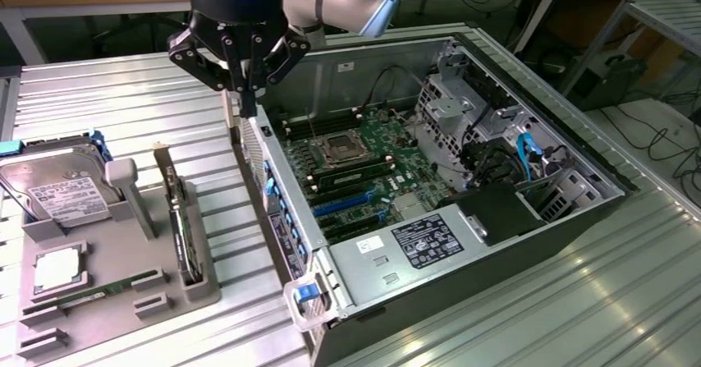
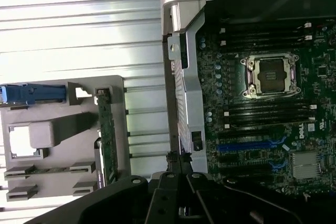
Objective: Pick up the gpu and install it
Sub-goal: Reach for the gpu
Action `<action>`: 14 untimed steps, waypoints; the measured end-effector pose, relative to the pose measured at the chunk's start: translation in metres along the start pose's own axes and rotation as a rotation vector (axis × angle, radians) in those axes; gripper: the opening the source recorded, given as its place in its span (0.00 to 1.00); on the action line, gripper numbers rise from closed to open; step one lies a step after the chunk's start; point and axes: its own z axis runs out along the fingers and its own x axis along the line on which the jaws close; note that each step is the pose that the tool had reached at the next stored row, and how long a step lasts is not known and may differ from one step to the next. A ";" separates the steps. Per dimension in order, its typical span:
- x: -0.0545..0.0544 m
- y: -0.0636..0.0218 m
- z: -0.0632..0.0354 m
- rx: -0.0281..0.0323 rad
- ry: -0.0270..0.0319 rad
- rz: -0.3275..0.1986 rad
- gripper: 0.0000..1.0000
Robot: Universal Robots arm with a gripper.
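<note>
Currently, the gpu stands on edge in a slot of the grey holder. It is lower than the gripper, to the exterior view's left and well apart from it. The gripper's fingers are pressed together and hold nothing. It hangs just above the rear wall of the open case, with the motherboard to the exterior view's right.

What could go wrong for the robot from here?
The gripper, shut and empty, hangs just above the case's rear wall; dropping straight down could strike that metal edge. The gpu stands on edge in the grey holder; an off-centre grasp might tip or jam it.
</note>
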 end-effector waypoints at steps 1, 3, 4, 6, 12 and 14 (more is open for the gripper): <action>0.000 -0.0002 -0.0001 0.0001 0.0000 0.000 0.11; 0.001 -0.0006 -0.0001 0.0000 0.0000 0.000 0.11; 0.002 -0.0008 -0.0001 0.0000 0.0001 0.000 0.11; 0.003 -0.0014 -0.0001 -0.0001 0.0000 0.000 0.11; 0.008 -0.0046 -0.0003 0.0000 0.0001 0.000 0.11; 0.010 -0.0053 -0.0003 0.0000 0.0000 0.000 0.11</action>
